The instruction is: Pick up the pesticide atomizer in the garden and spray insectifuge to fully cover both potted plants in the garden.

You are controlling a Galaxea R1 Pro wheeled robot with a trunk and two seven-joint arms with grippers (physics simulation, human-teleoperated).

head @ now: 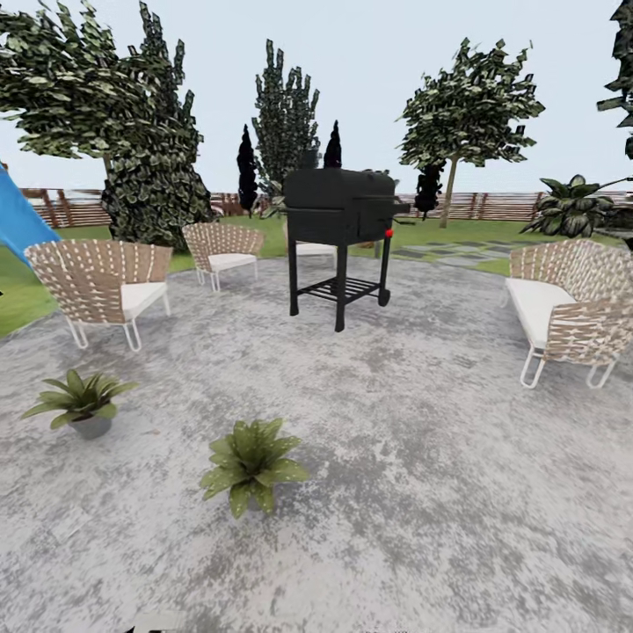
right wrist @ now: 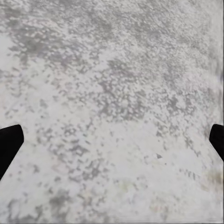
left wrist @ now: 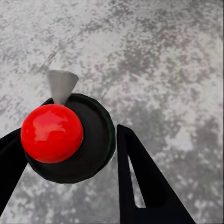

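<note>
Your left gripper (left wrist: 70, 154) clamps the atomizer (left wrist: 70, 135), seen from above. Right gripper (right wrist: 112, 140) gapes empty over the patio (head: 422, 457). Both plants (head: 252, 462) (head: 82, 403) sit this side of the grill (head: 341, 211). Approach, aim the nozzle (left wrist: 61, 86) over the leaves.

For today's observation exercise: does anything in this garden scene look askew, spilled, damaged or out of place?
Nothing stands out. Both potted plants stand upright on the patio, the chairs and grill are upright, and nothing looks spilled. The left gripper holds the atomizer; the right gripper's fingers are spread wide apart.
</note>
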